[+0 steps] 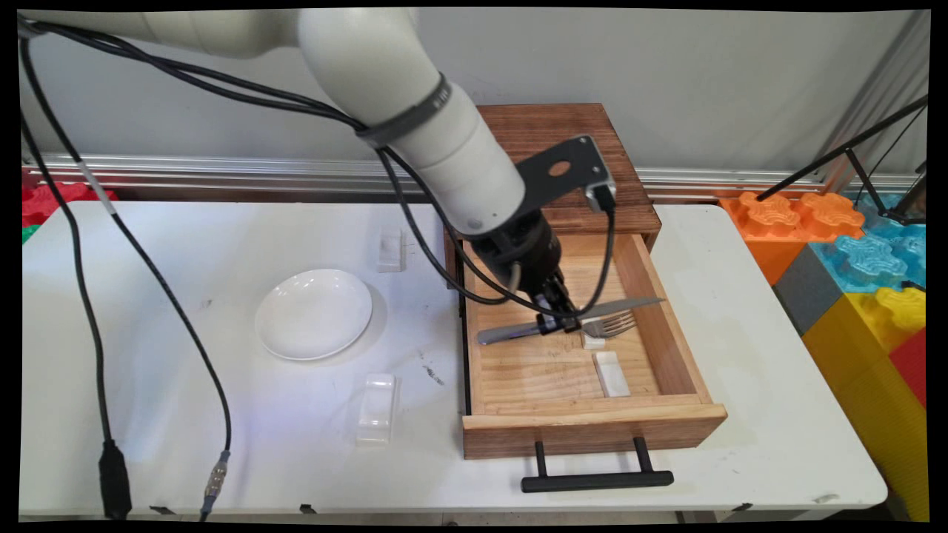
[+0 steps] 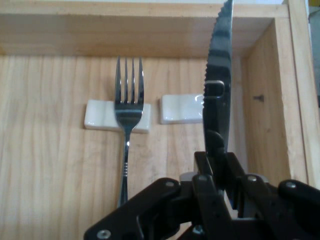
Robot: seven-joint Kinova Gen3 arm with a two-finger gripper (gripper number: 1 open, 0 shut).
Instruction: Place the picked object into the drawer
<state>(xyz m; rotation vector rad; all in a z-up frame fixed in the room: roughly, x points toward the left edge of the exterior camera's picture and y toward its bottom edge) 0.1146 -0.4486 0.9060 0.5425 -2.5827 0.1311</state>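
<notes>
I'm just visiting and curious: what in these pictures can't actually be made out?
- Fork handle: main view, behind the end effector; hand view, behind its linkage.
- Knife tip: hand view, cut off by the top edge; its grip is hidden between the fingers.
- Second rest: hand view, partly behind the blade.
- Whether the knife touches the drawer: neither view settles it.
- Cabinet top: main view, partly behind the arm.

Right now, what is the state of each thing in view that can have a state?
hand: shut on the knife, above the drawer.
knife: held, lifted, blade over the drawer's right wall.
fork: lying in the drawer, tines on a white rest.
second white rest: in the drawer, bare.
drawer: pulled open.
plate: upright on the table, empty.
</notes>
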